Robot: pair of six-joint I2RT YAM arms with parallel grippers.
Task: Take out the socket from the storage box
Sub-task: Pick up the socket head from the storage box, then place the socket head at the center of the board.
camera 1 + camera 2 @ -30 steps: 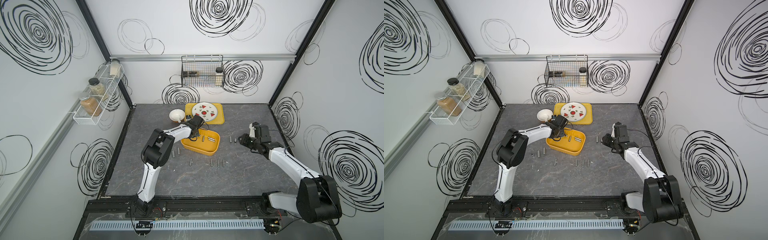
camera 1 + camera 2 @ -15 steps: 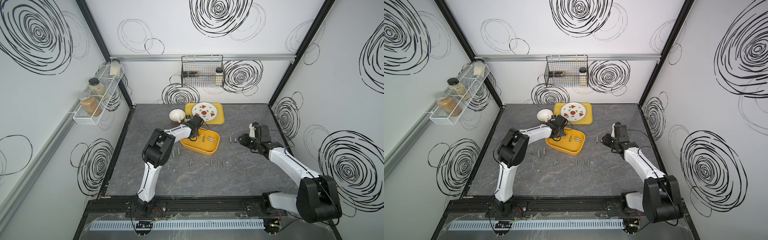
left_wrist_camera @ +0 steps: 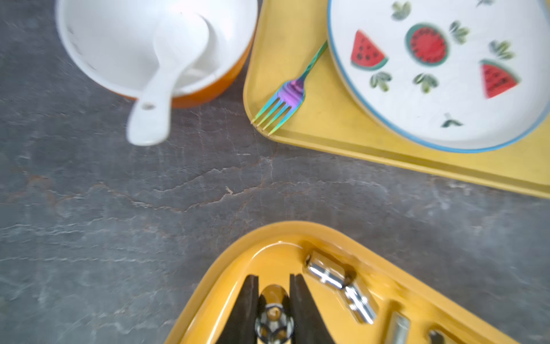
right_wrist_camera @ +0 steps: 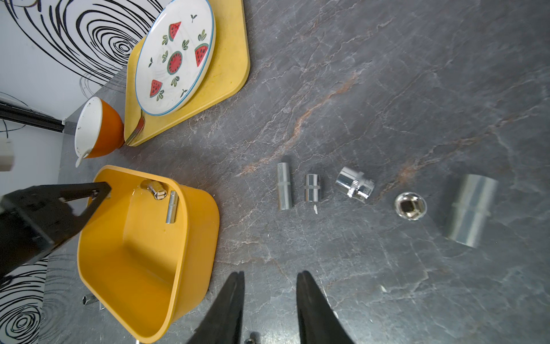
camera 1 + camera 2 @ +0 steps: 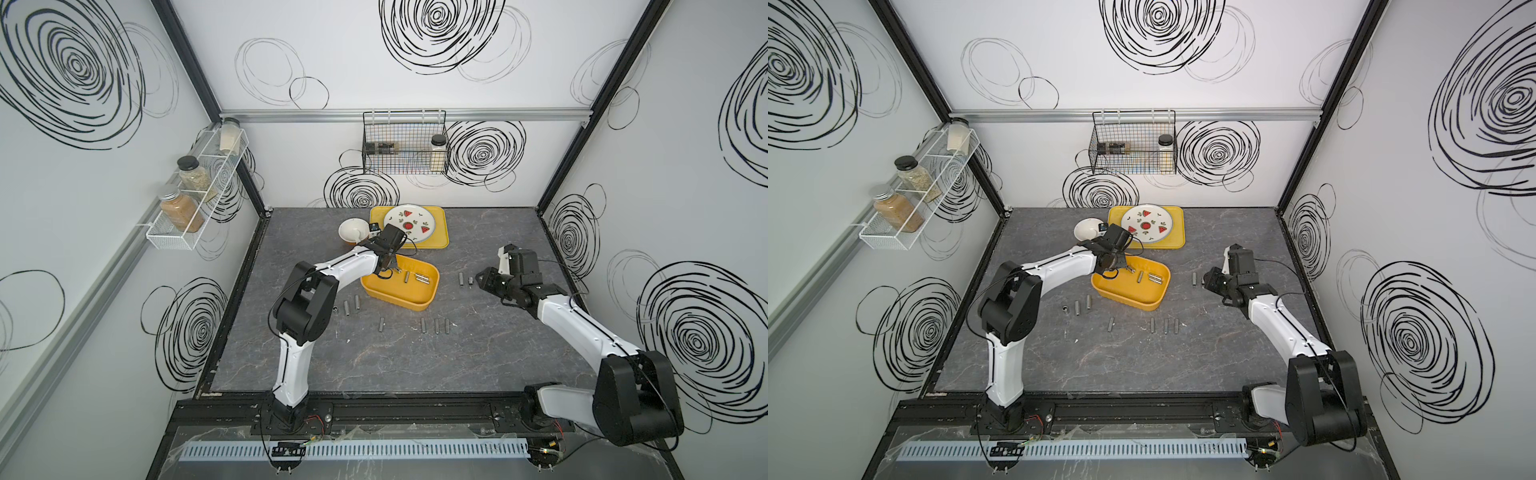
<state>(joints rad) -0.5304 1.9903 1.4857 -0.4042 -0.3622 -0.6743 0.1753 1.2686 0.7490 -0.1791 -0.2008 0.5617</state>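
Note:
The storage box [image 5: 395, 300] [image 5: 1126, 297] is a deep yellow-orange tub in the middle of the table. My left gripper [image 5: 384, 271] [image 3: 273, 280] reaches into the box's left end and is shut on a shiny socket [image 3: 273, 323] that stands on end between its black fingers. Several more sockets [image 3: 326, 272] [image 5: 422, 278] lie inside the box. My right gripper [image 5: 482, 277] [image 4: 269, 275] hovers low over the table to the right of the box. It is open, with only bare table between its fingers.
Several loose sockets [image 5: 435, 326] [image 4: 354, 182] lie on the table in front of, left of and right of the box. Behind the box are a flat yellow tray [image 5: 440, 243] with a watermelon plate [image 5: 409, 223] and a fork [image 3: 282, 101], and a white bowl [image 5: 352, 230].
My left gripper's jaws have closed on the socket in the box. My left gripper has risen a little; my right arm has not visibly shifted.

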